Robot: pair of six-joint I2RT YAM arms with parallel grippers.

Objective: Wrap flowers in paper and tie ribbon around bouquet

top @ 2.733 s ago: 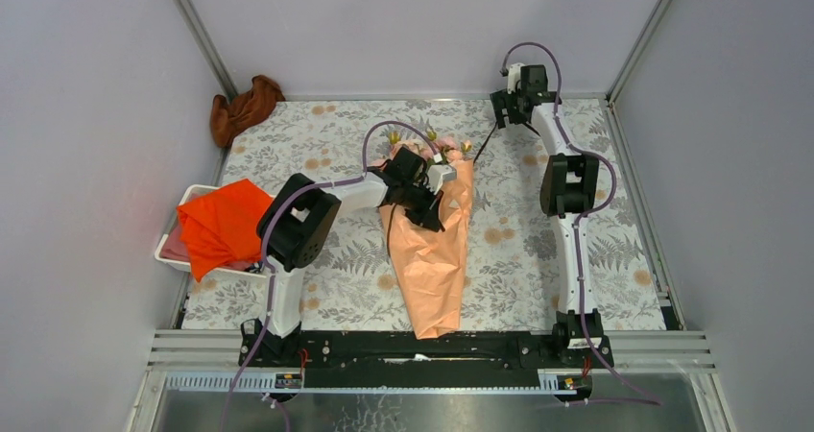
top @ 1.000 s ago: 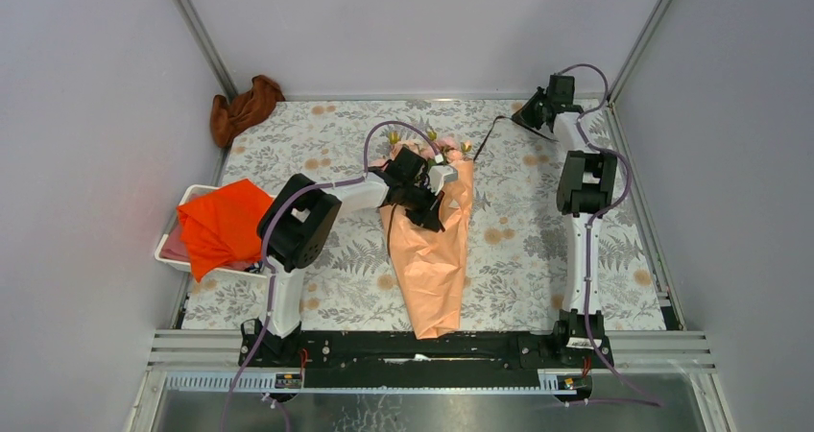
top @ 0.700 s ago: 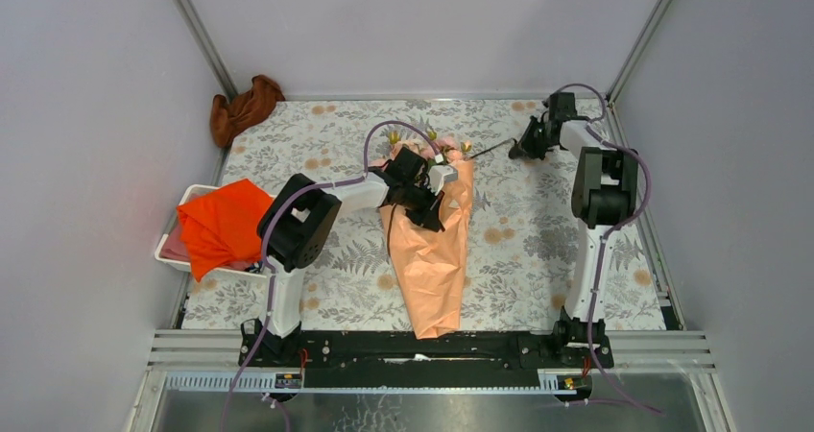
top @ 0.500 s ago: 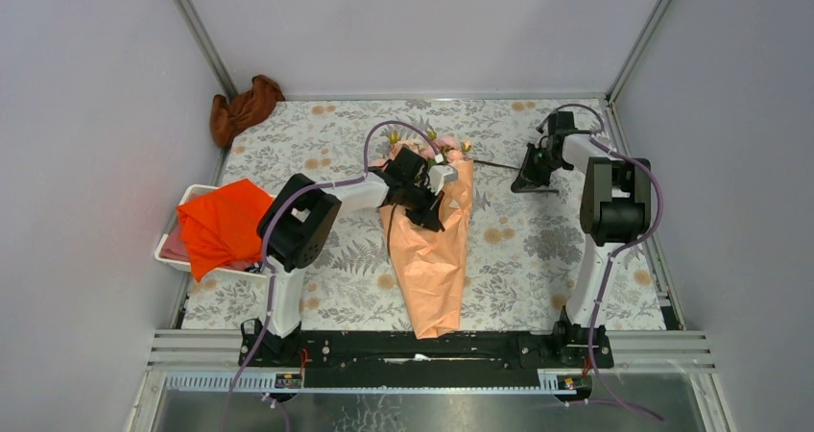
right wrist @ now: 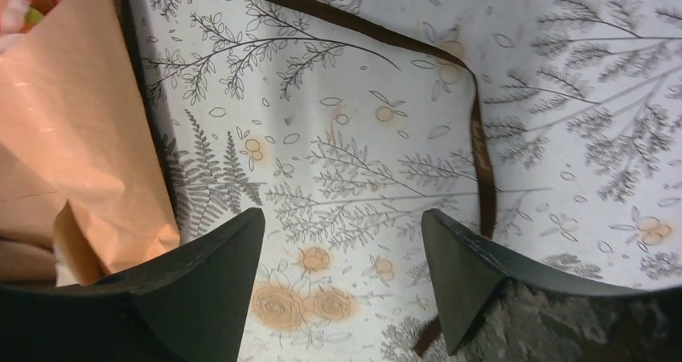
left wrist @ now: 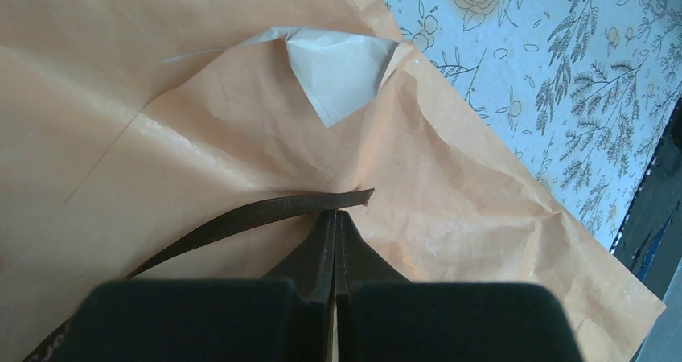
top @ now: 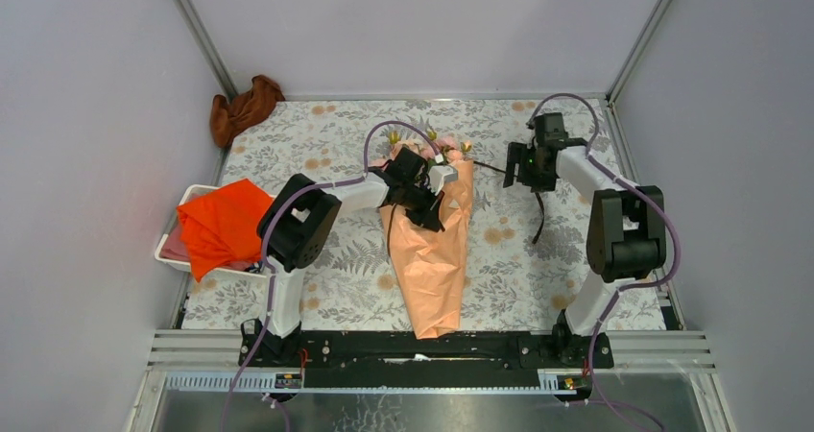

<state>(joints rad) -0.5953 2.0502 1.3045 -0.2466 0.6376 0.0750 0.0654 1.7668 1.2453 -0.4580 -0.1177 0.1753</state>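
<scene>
My right hand (right wrist: 342, 245) has just sprung wide open and let go of the thin dark brown ribbon (right wrist: 476, 145). It now curls slack on the floral-printed table (top: 317, 144) beside the creased peach-paper bouquet (top: 437, 250). My left hand (left wrist: 334, 214) stays closed, seemingly pinching the ribbon's flat woven end over the matte paper. I judge the knot not yet tied.

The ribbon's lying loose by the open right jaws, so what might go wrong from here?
1. The shut left jaws seem to hold the ribbon only at its very end, so a pull may slip it free.
2. The loose length lies curled on the table below the open right jaws, so a regrasp may miss it or drag it.
</scene>
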